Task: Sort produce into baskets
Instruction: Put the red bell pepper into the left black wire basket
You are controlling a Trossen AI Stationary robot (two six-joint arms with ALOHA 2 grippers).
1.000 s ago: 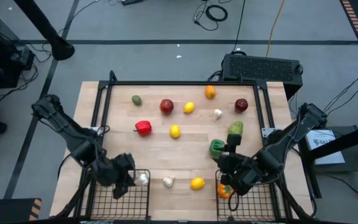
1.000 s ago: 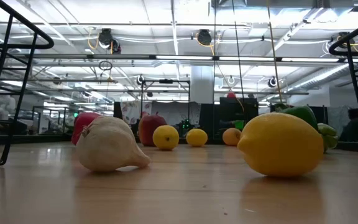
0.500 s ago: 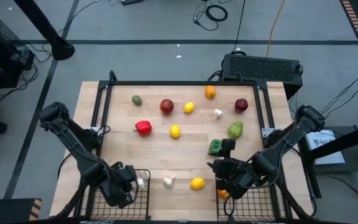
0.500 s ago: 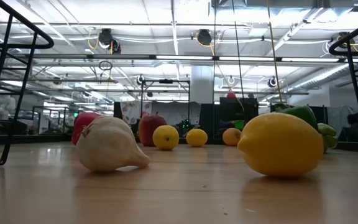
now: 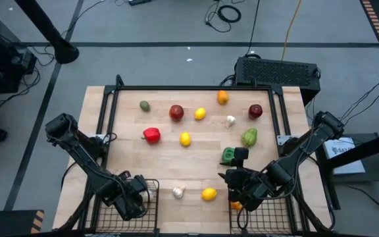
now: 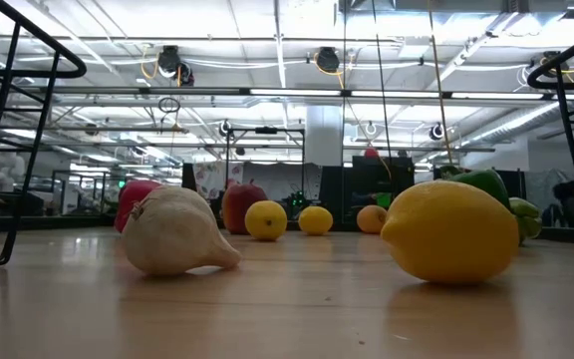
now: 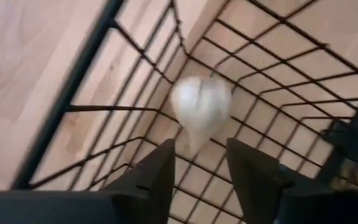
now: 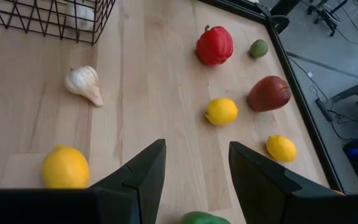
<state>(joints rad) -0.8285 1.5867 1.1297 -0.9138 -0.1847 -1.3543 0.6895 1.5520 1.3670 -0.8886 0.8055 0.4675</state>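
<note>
My left gripper [image 5: 134,196] [image 7: 201,152] points down into the left wire basket [image 5: 151,183] at the table's near left, fingers open. A white garlic bulb [image 7: 201,111] shows just past the fingertips inside that basket, apart from them; whether it rests on the mesh floor I cannot tell. My right gripper [image 5: 239,182] [image 8: 197,149] hangs open by the far rim of the right basket [image 5: 276,209], nothing between its fingers. An orange piece [image 5: 237,205] lies in that basket. A second garlic bulb [image 5: 178,192] and a lemon [image 5: 208,193] lie between the baskets.
More produce is spread over the wooden table: an olive-green piece [image 5: 145,106], two red apples [image 5: 176,112] [image 5: 255,111], lemons [image 5: 200,114] [image 5: 185,139], an orange [image 5: 222,98], garlic [image 5: 230,121], a red pepper [image 5: 151,135], green peppers [image 5: 249,137] [image 5: 228,155]. A black frame [image 5: 196,87] borders the table.
My left gripper has sunk toward the table's near edge into the left basket and tipped to point more steeply down. The white garlic bulb that showed at its tip in the high view is now partly hidden beneath it there.
</note>
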